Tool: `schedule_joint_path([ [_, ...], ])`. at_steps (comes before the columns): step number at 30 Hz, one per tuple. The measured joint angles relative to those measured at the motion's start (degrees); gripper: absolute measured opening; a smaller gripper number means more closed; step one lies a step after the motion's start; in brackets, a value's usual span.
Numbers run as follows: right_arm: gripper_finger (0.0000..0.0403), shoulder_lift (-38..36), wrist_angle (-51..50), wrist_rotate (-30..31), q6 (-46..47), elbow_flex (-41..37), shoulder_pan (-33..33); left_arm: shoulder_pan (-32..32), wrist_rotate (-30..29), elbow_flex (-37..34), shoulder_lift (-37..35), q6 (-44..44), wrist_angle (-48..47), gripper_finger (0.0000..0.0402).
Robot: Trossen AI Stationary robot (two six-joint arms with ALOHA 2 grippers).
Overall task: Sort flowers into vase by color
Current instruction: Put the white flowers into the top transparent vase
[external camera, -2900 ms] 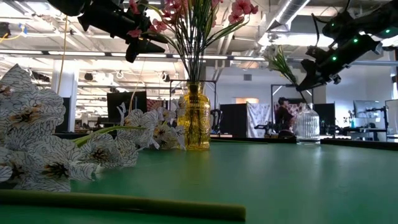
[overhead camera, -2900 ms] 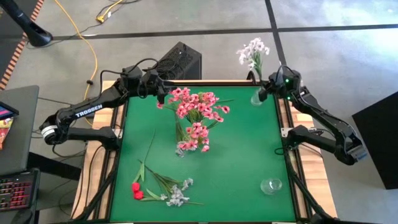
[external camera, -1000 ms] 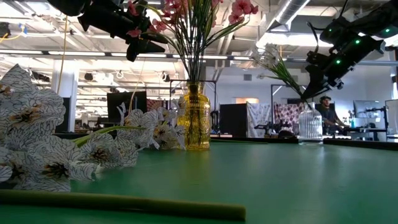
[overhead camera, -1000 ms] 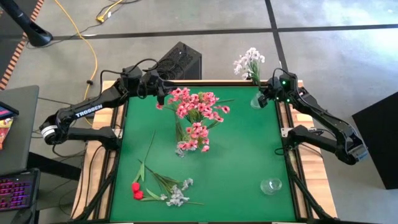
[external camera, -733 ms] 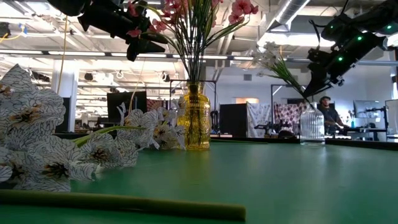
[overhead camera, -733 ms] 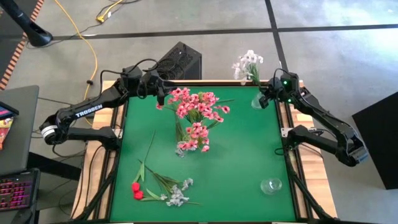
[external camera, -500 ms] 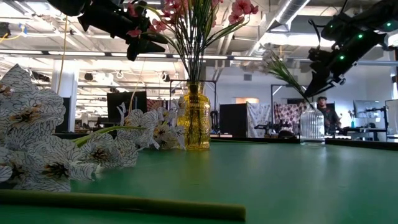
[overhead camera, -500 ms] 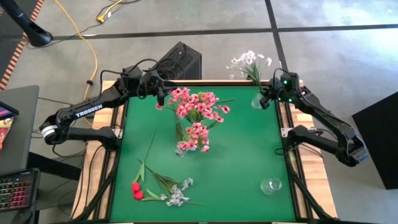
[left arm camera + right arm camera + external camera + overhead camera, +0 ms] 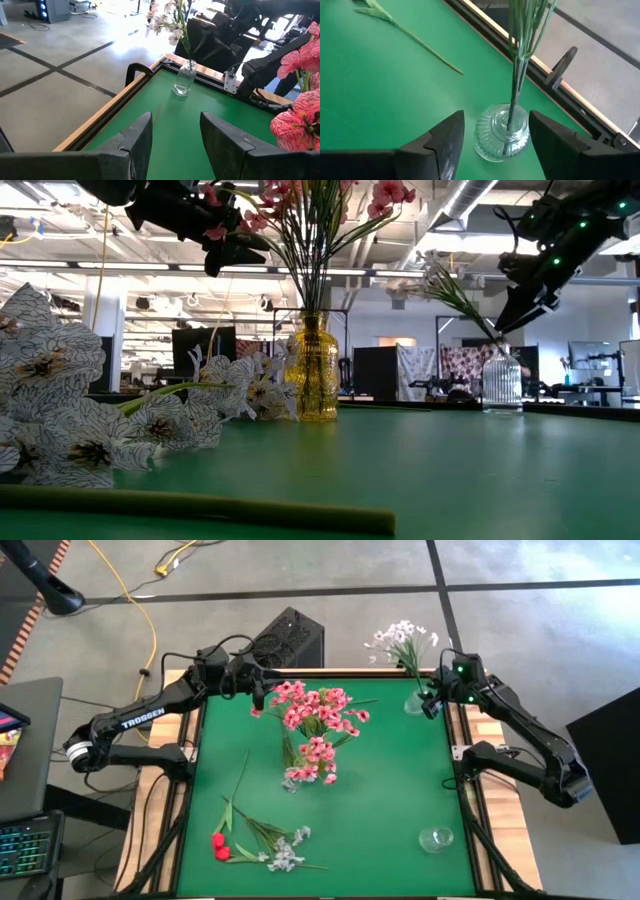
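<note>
Stems are where you should take these flowers: the artificial sprays look light and springy, with thin green wire-like stalks that will bend and slip in a pinch, so close on the bare stalk below the blossoms, never on the soft petals. The white spray (image 9: 402, 640) now stands in the clear ribbed vase (image 9: 502, 131) at the far right corner of the green worktop (image 9: 380, 800), leaning outward over the edge, and that small glass vase looks tippy and fragile. Your right claw (image 9: 430, 706) hangs just beside the vase with its jaws spread on either side of the stalk and gripping nothing; a second ago it was still pinched on the stalk, so the spray has just been let go and its head has swung a little to the left. Your left claw (image 9: 262, 692) waits with jaws apart and empty at the far left, near the pink spray (image 9: 315, 725) in the yellow vase (image 9: 316, 370), unchanged. A white spray (image 9: 285, 855) and red buds (image 9: 218, 845) lie at the near left, and a second clear vase (image 9: 436, 838) stands empty at the near right.
</note>
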Motion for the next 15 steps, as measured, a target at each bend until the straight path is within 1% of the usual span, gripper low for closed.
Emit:
schedule_joint_path([
  [3, 0.0249, 0.0, -0.9, 0.2, 0.0, 1.0, 0.8, 0.0, 0.0, 0.0, 0.0, 0.1, 0.0, 0.0153],
  [7, 0.0249, 0.0, -0.5, 2.6, -0.1, 3.1, 2.0, 0.0, 0.0, 0.0, 0.0, 0.8, 0.0, 0.0153],
  [12, 0.0249, 0.3, 3.1, 6.6, -0.2, 4.4, 4.2, 0.0, -0.1, 0.0, 0.0, 1.3, 0.0, 0.0153],
  [15, 0.0249, 1.6, 4.3, 7.1, -0.1, 4.4, 5.4, 0.0, -0.2, 0.0, 0.0, 1.3, 0.0, 0.0153],
])
